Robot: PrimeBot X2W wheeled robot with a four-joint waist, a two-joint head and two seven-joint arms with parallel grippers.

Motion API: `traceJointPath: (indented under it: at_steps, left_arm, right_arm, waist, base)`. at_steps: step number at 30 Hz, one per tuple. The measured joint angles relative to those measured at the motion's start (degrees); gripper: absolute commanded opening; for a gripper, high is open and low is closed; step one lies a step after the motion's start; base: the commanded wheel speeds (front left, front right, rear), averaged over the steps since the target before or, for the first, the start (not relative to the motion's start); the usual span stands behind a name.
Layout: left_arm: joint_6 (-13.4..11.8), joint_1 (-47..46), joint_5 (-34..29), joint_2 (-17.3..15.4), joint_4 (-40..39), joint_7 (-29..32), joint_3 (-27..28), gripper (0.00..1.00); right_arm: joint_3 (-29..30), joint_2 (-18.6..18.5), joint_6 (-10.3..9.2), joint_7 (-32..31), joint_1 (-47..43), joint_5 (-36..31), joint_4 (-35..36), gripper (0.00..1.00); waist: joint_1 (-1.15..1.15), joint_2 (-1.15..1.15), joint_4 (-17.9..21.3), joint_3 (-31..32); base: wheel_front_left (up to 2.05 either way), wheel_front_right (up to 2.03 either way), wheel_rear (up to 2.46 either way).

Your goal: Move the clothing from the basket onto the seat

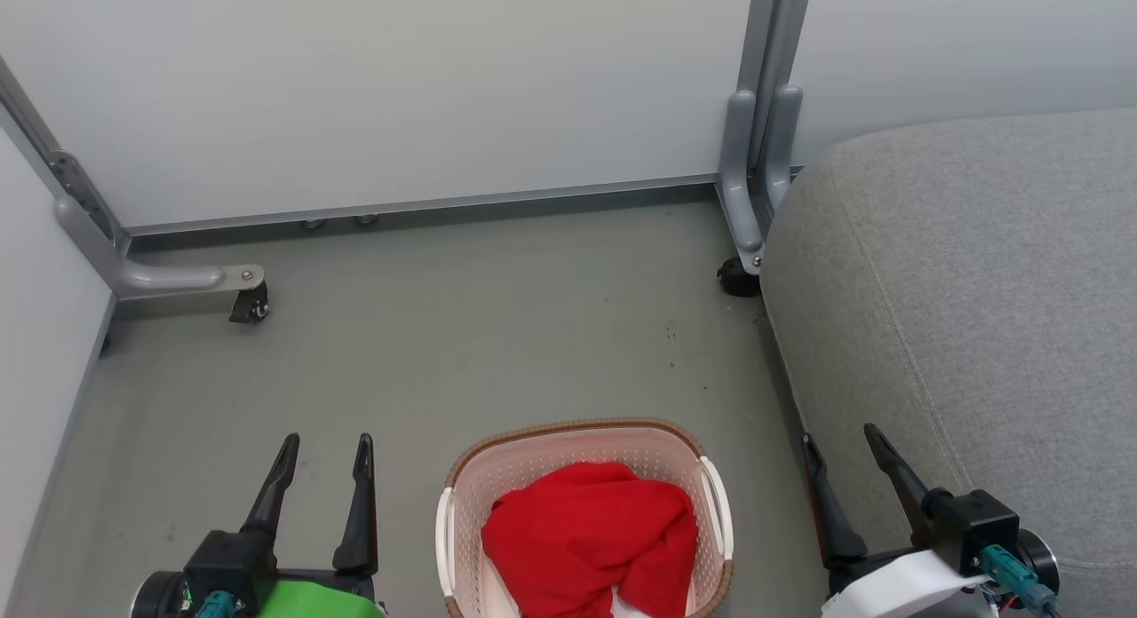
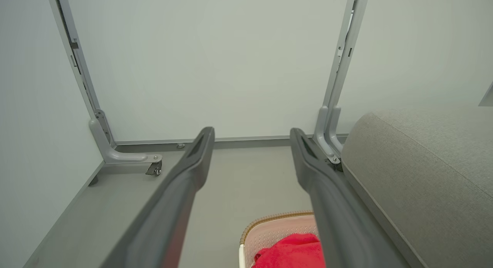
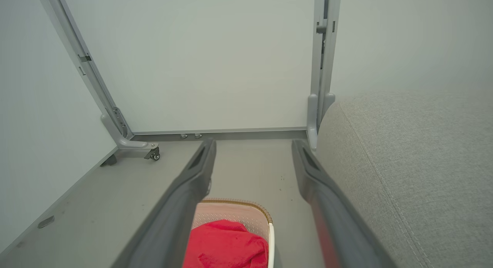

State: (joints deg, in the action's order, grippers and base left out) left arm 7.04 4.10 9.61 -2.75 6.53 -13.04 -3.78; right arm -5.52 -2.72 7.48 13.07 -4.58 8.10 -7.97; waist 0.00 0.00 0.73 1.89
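Here, the small cream-white perforated plastic basket with a brown woven-look rim stands on the grey floor, low in the middle of the head view. Its white side handles face the robot's left and right. Its near end is cut off by the bottom edge of that view, so its long axis cannot be told.

Inside it lies the clothing, bright red soft fabric crumpled into one heap that covers most of the basket's bottom. The heap points no clear way, and a sliver of white shows beneath it at the very bottom. Whether it is one garment or more cannot be told.

Just beside the basket, on the robot's right, is the seat, a large light grey woven-fabric sofa cushion with rounded edges. Its long edge and stitched seam run away from the robot toward the pale wall panel.

The left claw hangs over bare floor left of the basket, its two long dark fingers spread wide and empty, pointing toward the panel. The right claw is spread just as wide and empty, right of the basket against the seat's near edge, its fingers leaning slightly leftward.

A grey metal frame foot with a small black caster stands at the far left.
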Motion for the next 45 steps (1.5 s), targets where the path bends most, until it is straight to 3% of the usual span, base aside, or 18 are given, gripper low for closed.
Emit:
traceJointPath:
  at_steps: [19, 33, 40, 45]
  left_arm:
    - [0.08, 1.07, -8.24, -0.05, 0.78, -2.01, -0.98, 1.0]
    - [0.09, 1.12, -8.72, -0.05, 1.59, -2.1, -1.05, 1.0]
    - [0.09, 0.66, -8.88, -0.08, 2.71, -2.1, -1.58, 1.0]
    - [0.26, -5.25, -8.95, -0.69, 4.35, -2.11, -3.82, 1.0]
  right_arm:
    - [-1.19, -0.04, 0.01, 1.96, -1.2, -7.34, 0.82, 1.0]
    - [-1.23, -0.04, 0.01, 1.98, -1.27, -7.26, 0.98, 1.0]
    - [-0.22, -0.07, 0.01, 1.98, -0.9, -6.53, 1.31, 1.0]
    - [1.68, -0.07, 0.01, 1.99, 3.75, -6.69, 2.72, 1.0]
  waist:
    - [0.0, 0.0, 0.23, 0.84]
    - [0.0, 0.0, -0.06, -0.05]
    - [0.0, 0.0, 0.22, -2.29]
    - [0.0, 0.0, 0.53, -6.52]
  base:
    - [0.0, 0.0, 0.0]
    - [0.0, 0.0, 0.0]
    - [0.0, 0.0, 0.0]
    - [0.0, 0.0, 0.0]
